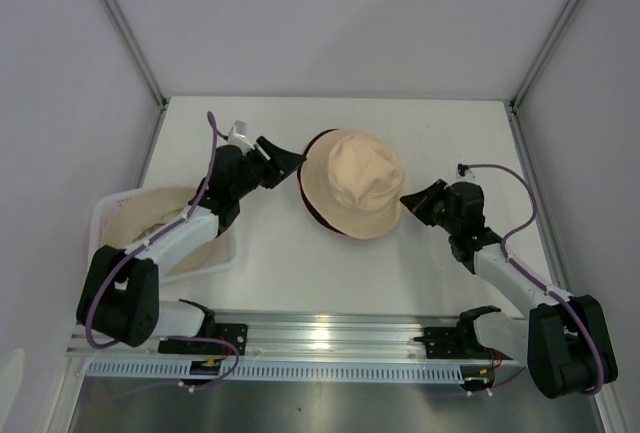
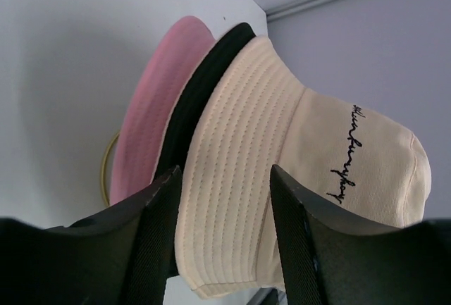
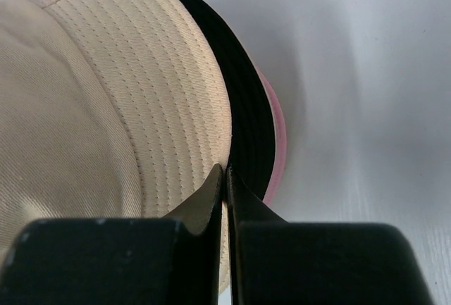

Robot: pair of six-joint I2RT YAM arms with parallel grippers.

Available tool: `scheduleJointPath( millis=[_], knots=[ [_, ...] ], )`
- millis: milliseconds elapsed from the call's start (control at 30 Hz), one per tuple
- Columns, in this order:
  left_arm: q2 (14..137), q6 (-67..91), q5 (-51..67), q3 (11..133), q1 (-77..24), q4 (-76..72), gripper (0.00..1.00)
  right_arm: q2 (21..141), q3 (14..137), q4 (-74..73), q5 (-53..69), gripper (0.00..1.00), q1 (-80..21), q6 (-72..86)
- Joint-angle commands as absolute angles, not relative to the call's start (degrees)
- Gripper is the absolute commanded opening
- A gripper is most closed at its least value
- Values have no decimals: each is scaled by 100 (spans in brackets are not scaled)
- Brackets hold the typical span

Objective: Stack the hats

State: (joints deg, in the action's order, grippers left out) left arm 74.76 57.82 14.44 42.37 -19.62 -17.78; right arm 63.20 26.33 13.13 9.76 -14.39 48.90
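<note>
Three hats lie stacked at the table's middle. The beige hat (image 1: 355, 191) is on top, with black script on its crown. Under it lie the black hat (image 2: 204, 86) and the pink hat (image 2: 148, 115). My left gripper (image 1: 290, 163) is open at the stack's left edge, and the beige brim (image 2: 225, 199) lies between its fingers (image 2: 158, 238) without contact. My right gripper (image 1: 407, 199) is shut on the beige brim's right edge (image 3: 211, 136). There the black brim (image 3: 246, 101) and the pink brim (image 3: 277, 129) show just beyond its fingertips. Another beige hat (image 1: 150, 218) lies in the basket.
A white plastic basket (image 1: 100, 215) stands at the left edge of the table, under my left arm. White walls enclose the table at the back and on both sides. A metal rail (image 1: 330, 338) runs along the near edge.
</note>
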Motion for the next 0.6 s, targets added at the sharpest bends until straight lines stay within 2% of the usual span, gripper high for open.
scheduleJointPath(
  millis=[0, 133, 567],
  knots=[
    [7873, 6196, 2285, 4544, -1951, -2873, 56, 6293, 3006, 1169, 783, 0, -1450, 4518],
    [8165, 6267, 2478, 4544, -1986, -3164, 55, 6240, 3067, 1055, 729, 0, -1450, 4456],
    [8551, 5476, 2118, 4790, -2013, -2549, 55, 6398, 3287, 923, 765, 0, -1450, 4368]
  ],
)
